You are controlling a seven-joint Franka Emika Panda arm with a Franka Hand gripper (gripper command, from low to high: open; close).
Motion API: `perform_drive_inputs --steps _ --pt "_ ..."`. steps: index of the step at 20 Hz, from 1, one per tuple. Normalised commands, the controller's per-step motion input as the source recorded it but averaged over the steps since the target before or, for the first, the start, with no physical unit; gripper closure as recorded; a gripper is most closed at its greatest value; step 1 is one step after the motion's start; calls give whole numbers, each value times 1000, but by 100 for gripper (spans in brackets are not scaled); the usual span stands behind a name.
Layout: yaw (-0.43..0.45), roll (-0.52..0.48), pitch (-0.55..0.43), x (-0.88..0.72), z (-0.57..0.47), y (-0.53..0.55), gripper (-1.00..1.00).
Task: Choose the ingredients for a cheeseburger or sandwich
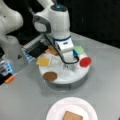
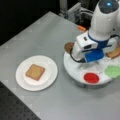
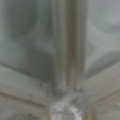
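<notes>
The pincer [image 1: 67,65] is seen low over the middle of the white round divided tray [image 1: 75,76], w/ its tips hidden; open or closed can't be told. Nothing is seen held.

One tan bread square [image 2: 35,71] is laid flat on the white paper plate [image 2: 23,82], apart from the tray, on the grey worktop [image 2: 45,32].

Left in the tray in a front view: yellow cheese square [image 1: 43,61], brown round patty [image 1: 50,76], red disc [image 1: 85,61], green lettuce [image 1: 79,49], 2nd tan bread piece [image 1: 52,50] partly behind the arm. Each is kept in its own part.

In the wrist view only the tray's pale ribs [image 3: 62,62] are shown, v. close.
</notes>
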Motion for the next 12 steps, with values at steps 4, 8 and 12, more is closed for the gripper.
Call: perform_drive_inputs --steps 4,8,12 --pt "-28 -120 -26 -117 104 66 -100" --pt "-18 -117 0 -84 139 12 -100" --pt "-74 -104 68 -82 266 -16 -100"
